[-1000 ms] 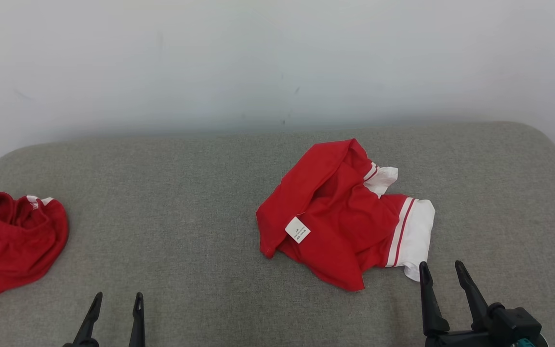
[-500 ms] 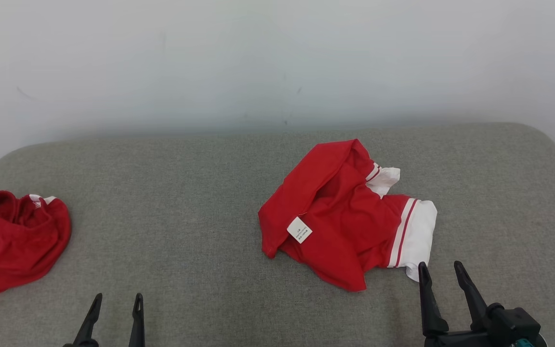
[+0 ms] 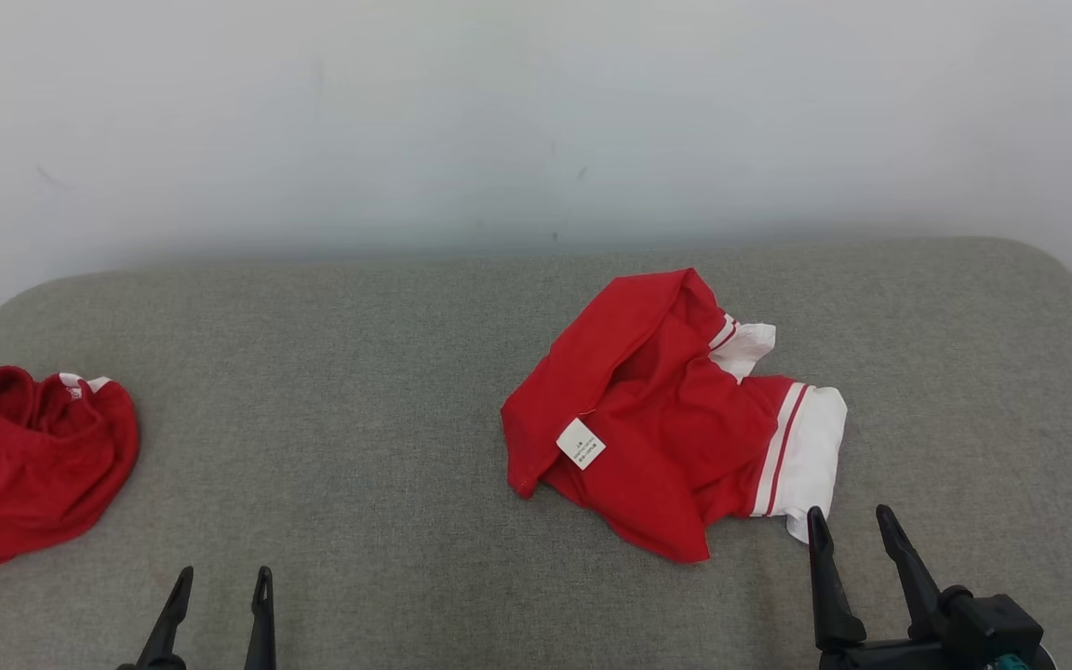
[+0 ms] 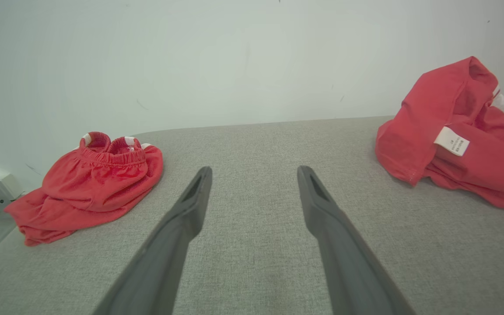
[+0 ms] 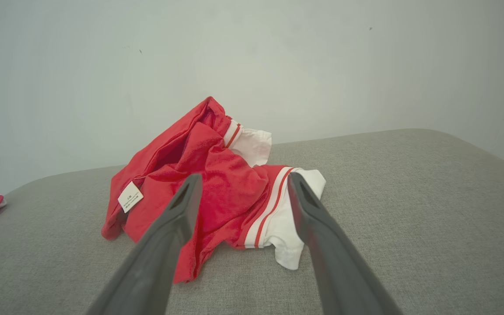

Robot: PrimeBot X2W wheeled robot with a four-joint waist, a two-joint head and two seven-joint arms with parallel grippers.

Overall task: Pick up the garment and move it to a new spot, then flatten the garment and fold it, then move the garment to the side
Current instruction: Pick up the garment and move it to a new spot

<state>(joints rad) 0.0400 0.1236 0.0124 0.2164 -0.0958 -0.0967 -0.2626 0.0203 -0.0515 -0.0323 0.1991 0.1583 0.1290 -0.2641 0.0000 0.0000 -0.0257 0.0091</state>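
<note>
Garment of red soft cloth with white striped cuffs [image 3: 657, 437] lies crumpled right of centre on the grey fabric tabletop [image 3: 359, 465]. Expect it to be light and limp. Pinch the white cuff [image 3: 810, 447] just beyond your right hand [image 3: 849, 512]. The right hand and the left hand [image 3: 225, 570] are both spread and empty.

We can read no text here. The one piece of writing sits on a white label [image 3: 581, 443] sewn to the red garment [image 3: 666, 428]. It carries a few short lines of dark print, too small for us to make out in any view.
</note>
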